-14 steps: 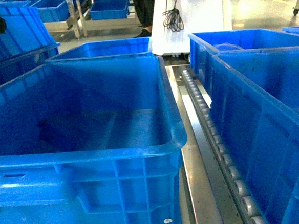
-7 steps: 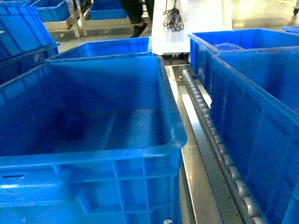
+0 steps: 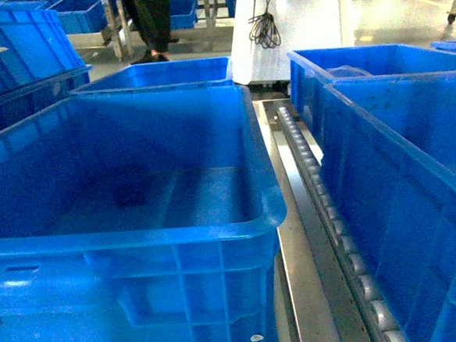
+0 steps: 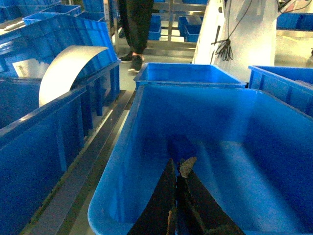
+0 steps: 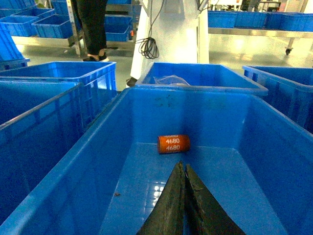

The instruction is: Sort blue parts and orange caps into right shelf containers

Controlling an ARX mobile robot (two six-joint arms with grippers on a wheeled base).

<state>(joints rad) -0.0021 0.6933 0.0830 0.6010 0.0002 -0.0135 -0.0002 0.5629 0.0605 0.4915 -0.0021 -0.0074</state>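
Observation:
One orange battery cell printed 4680 lies on its side on the floor of a right shelf container, near its far wall. My right gripper hangs over that bin just short of the cell, shut with nothing in it. In the left wrist view my left gripper is over another big blue bin, shut and empty, with a blue part on the floor below. One blue part is in view. Neither gripper shows in the head view. The shelf rail with rollers runs between the bins.
More blue bins stand behind and beside these two. A curved white sheet sticks out of the bin on the far left. A clear bag lies in the bin behind. A person stands by a white post with cables.
The person in the background has walked to the left. The blue part on the floor of the left bin has drifted to the right.

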